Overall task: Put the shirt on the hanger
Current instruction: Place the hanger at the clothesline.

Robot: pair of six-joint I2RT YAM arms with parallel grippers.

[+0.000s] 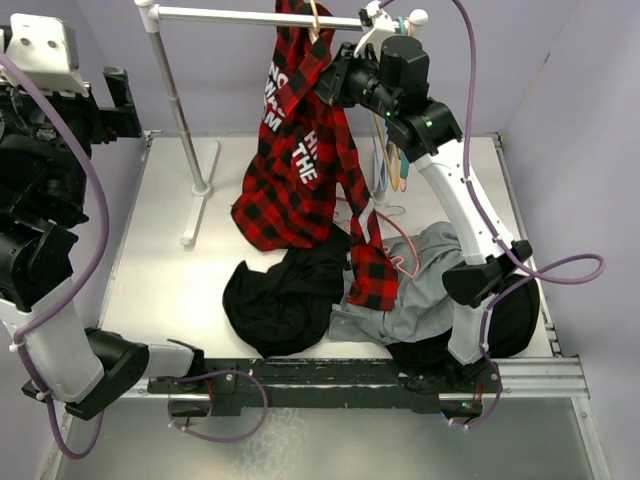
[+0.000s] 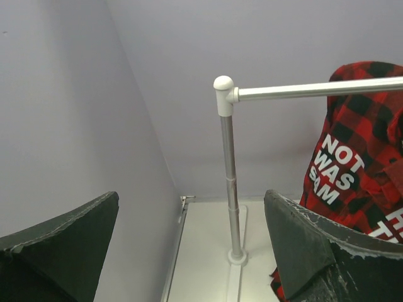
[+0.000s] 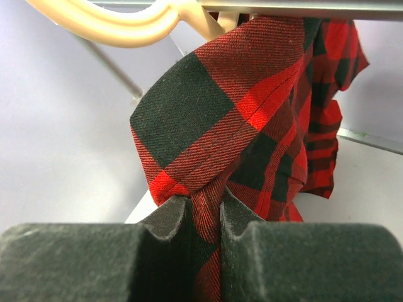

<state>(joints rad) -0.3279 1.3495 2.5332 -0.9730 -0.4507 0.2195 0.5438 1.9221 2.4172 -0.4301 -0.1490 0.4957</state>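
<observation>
Plaid flannel shirt hanging by the beige hanger under the silver rail, above the bench; right fingers pinched on a shirt fold; left fingers spread wide, empty

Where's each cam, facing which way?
Top external: above and behind bases, looking down at white table; left hand, right hand show.
Left wrist: on left hand, facing silver rack post; open fingers show.
Right wrist: faces red-and-black plaid flannel shirt pinched between its fingers, beige plastic hanger above.
All three see the shirt.
</observation>
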